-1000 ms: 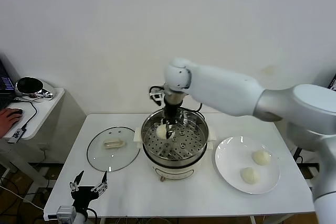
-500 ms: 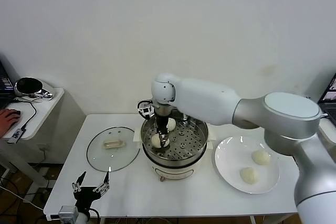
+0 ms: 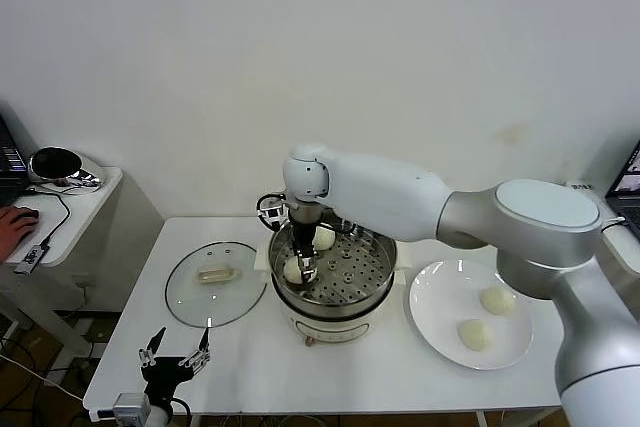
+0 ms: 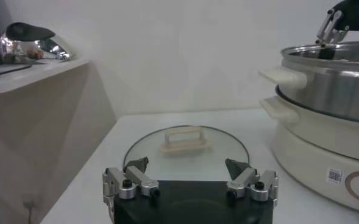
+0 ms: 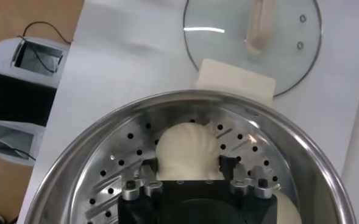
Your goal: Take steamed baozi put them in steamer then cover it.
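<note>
While the white table (image 3: 250,357) carries everything, the largest thing on it is the steamer (image 3: 334,287), a shiny steel pot on a cream-white base with its perforated tray exposed, standing at the table's middle. The right arm reaches across from the robot's right and points down into the pot, where the right gripper (image 3: 302,269) sits low over the tray's left part; in the right wrist view its fingers (image 5: 228,165) stand spread on either side of a steamed baozi (image 5: 188,150) that rests on the tray, so the bun looks released rather than squeezed. A second bun (image 3: 324,237) lies on the tray just behind the gripper, toward the wall. The cover (image 3: 211,282), a clear glass lid with a cream bar handle, lies flat on the table just left of the steamer. On the right a flat white plate (image 3: 440,292) holds two more buns, one (image 3: 497,299) farther back and one (image 3: 473,334) nearer the front edge. The left gripper (image 3: 172,358) hangs low at the table's front left corner, fingers wide apart and holding nothing, facing the lid.
</note>
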Robot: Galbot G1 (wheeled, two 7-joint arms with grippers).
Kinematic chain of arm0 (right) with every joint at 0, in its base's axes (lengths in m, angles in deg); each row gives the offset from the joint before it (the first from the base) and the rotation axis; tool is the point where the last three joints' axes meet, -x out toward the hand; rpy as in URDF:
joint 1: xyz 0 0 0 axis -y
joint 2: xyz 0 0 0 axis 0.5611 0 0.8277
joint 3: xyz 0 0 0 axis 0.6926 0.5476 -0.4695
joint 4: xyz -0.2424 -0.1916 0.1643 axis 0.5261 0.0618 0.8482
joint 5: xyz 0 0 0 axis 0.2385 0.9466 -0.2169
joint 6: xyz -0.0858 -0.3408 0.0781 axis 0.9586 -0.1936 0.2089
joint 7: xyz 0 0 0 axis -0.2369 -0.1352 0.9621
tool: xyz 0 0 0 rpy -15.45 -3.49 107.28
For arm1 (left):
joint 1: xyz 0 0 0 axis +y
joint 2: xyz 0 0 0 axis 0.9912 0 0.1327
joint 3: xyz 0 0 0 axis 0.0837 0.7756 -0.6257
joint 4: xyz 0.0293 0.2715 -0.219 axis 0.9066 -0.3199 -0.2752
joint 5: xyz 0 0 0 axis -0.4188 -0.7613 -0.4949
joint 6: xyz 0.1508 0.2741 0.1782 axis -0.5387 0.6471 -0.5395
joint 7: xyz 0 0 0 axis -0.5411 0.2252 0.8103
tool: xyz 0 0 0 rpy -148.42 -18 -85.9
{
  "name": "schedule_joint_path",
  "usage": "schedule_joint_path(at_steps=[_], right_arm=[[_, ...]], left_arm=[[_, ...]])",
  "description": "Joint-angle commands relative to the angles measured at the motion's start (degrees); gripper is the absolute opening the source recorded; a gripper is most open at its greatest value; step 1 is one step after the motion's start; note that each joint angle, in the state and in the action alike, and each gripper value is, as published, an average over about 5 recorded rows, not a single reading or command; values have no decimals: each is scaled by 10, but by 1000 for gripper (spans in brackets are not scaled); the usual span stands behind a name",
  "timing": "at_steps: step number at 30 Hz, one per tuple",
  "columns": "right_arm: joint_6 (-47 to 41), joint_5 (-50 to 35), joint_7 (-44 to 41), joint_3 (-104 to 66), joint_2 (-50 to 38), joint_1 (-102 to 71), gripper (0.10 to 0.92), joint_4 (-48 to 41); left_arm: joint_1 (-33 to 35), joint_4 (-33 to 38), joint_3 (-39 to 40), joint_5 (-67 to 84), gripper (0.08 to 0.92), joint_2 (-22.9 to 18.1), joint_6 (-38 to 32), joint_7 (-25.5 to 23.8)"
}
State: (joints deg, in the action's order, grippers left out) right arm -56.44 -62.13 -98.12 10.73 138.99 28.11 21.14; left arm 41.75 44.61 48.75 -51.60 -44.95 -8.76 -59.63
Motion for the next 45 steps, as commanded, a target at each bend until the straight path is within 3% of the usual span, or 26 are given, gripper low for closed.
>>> schedule_joint_path(at_steps=[1, 12, 24, 33, 45], right_arm=[[4, -11, -14, -19, -60, 27, 820, 49], [63, 7, -67, -54, -330, 98, 823, 212], [159, 115, -90, -97, -554, 17, 823, 279], [184, 203, -83, -229, -579, -186, 823, 282], [191, 252, -68, -298, -512, -310, 823, 226]], left_arm=[[2, 3, 0, -2, 823, 0, 0, -1], [4, 3, 5, -1, 823, 3, 5, -8], [13, 10, 11, 3, 823, 5, 8, -17], [29, 18, 12, -2, 823, 3, 9, -19], [33, 8, 11, -11, 823, 0, 11, -19]])
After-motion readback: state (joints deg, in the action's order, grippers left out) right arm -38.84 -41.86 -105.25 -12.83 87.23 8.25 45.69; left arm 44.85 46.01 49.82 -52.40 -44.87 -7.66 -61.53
